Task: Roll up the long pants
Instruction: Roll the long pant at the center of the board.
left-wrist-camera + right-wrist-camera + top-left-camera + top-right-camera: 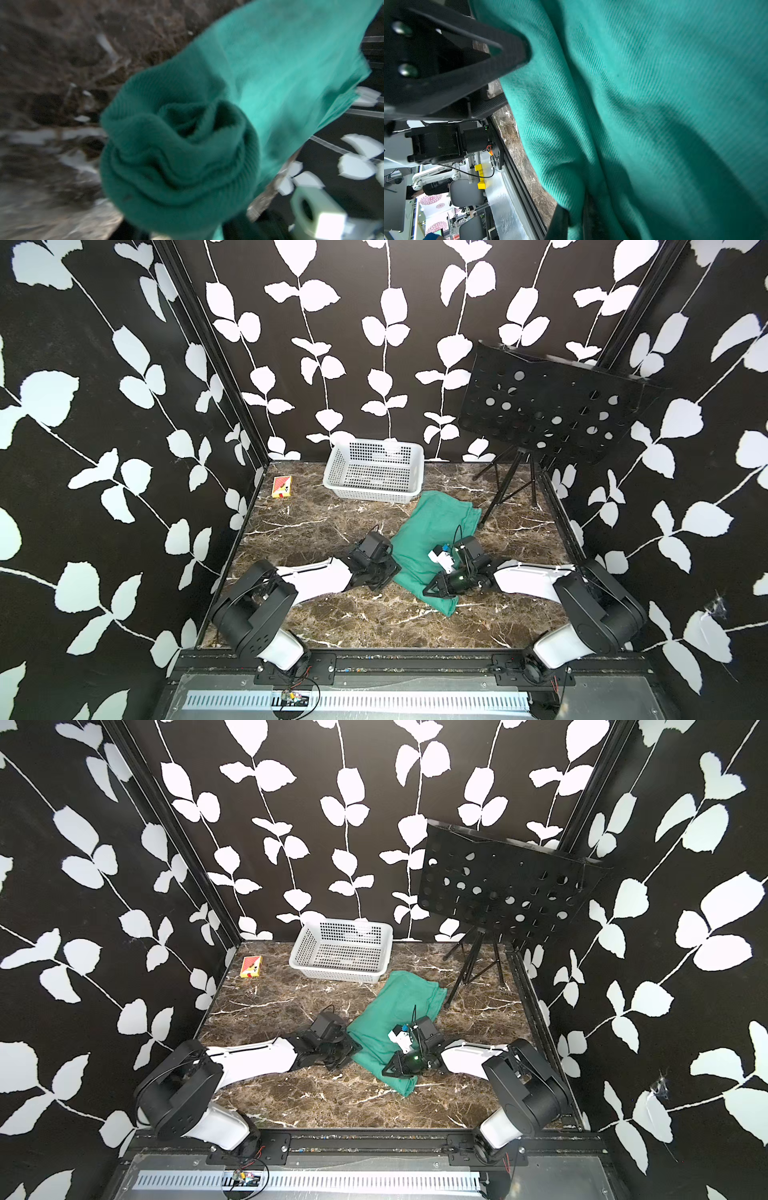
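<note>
Table [316, 526] of brown marble, long pants [436, 526] lying folded near its middle, far end just beside white basket [365, 494], near end coiled into roll, right gripper [428, 592] pinched onto cloth there, left gripper [390, 572] at roll's left end, jaws partly open, whether closing not discernible.

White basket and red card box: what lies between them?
Only bare marble table between the white basket and the red card box, seen in both top views.

One pair of long pants [440, 518], one white basket [370, 494], one card box [281, 486], one music stand [552, 414], two arms: left arm [316, 576], right arm [528, 578].
</note>
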`<state>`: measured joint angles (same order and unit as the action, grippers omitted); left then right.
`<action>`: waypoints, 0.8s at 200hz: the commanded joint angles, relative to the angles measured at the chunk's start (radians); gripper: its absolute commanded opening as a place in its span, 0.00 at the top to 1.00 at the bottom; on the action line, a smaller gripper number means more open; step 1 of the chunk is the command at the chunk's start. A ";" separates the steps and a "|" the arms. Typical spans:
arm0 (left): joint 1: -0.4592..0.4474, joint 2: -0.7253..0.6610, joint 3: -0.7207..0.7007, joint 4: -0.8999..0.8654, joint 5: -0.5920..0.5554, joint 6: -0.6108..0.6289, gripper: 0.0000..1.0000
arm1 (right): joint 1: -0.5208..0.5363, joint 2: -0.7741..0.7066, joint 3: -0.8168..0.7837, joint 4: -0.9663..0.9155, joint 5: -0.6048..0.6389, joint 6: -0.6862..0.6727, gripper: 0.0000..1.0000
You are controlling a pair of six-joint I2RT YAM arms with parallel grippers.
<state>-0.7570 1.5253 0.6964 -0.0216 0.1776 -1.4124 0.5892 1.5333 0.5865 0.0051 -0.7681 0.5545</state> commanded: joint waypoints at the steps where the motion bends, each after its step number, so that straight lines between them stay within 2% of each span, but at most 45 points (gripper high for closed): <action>1: -0.005 0.023 0.036 -0.007 -0.030 -0.023 0.75 | -0.008 -0.029 0.019 -0.135 0.092 0.013 0.88; 16: -0.005 0.037 0.067 -0.075 -0.041 -0.028 0.83 | -0.005 -0.070 0.026 -0.173 0.140 0.002 0.76; 32: -0.005 0.047 0.096 -0.155 -0.058 -0.043 0.91 | 0.020 -0.141 0.047 -0.251 0.259 -0.068 0.64; 46: -0.004 0.050 0.108 -0.185 -0.062 -0.060 0.93 | 0.065 -0.222 0.055 -0.285 0.387 -0.153 0.58; 61: -0.005 0.050 0.113 -0.200 -0.064 -0.075 0.94 | 0.161 -0.329 0.020 -0.234 0.551 -0.236 0.52; 72: -0.006 0.051 0.114 -0.211 -0.063 -0.087 0.94 | 0.267 -0.399 -0.020 -0.166 0.683 -0.319 0.39; 80: -0.007 0.052 0.113 -0.213 -0.062 -0.094 0.94 | 0.345 -0.448 -0.057 -0.112 0.784 -0.387 0.35; 96: -0.010 0.059 0.115 -0.215 -0.060 -0.105 0.95 | 0.449 -0.481 -0.094 -0.057 0.933 -0.500 0.33; 112: -0.015 0.067 0.121 -0.216 -0.052 -0.115 0.96 | 0.523 -0.437 -0.080 -0.060 1.034 -0.592 0.33; 135: -0.020 0.076 0.135 -0.226 -0.049 -0.120 0.96 | 0.616 -0.293 -0.034 -0.041 1.119 -0.672 0.35; 160: -0.021 0.072 0.140 -0.233 -0.048 -0.129 0.96 | 0.663 -0.117 0.021 -0.025 1.210 -0.659 0.41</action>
<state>-0.7719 1.5913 0.8207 -0.1936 0.1455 -1.5188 1.2114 1.2922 0.5484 -0.0566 0.2611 -0.0425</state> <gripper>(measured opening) 0.115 0.621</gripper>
